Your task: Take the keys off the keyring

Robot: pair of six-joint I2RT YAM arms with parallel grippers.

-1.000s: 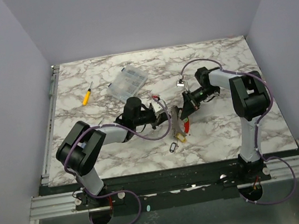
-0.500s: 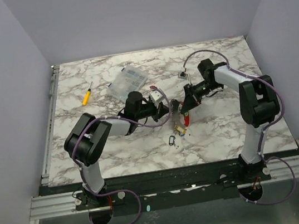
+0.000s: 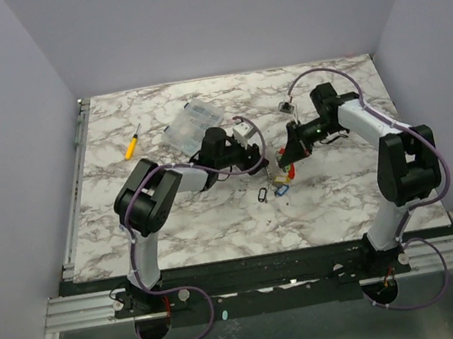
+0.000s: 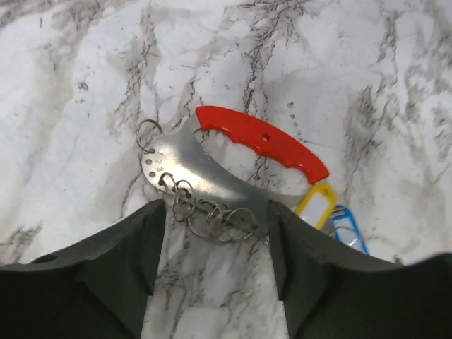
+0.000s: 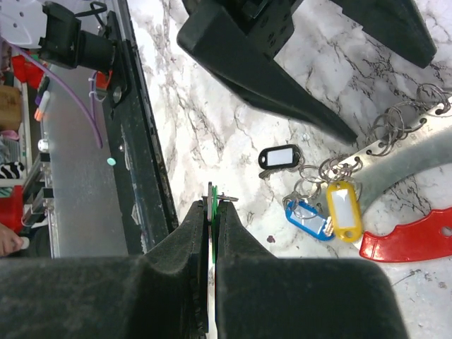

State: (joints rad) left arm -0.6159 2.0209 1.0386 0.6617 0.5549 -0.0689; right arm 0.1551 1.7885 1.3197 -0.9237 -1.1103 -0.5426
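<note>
Left tool (image 4: 215, 236) now open around keyring (image 4: 201, 166)

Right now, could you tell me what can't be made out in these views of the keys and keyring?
Right wrist: green tag edge-on in the shut right gripper, its face hidden.
Left wrist: blue tag partly behind a finger of the left gripper.
Top: the keys too small to tell which remain on rings.
Right wrist: red fob cut off by the right edge.

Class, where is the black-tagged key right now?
In the right wrist view, the black-tagged key lies on the marble table, up-left of the blue tag and yellow tag, up-right of the shut right gripper.
</note>
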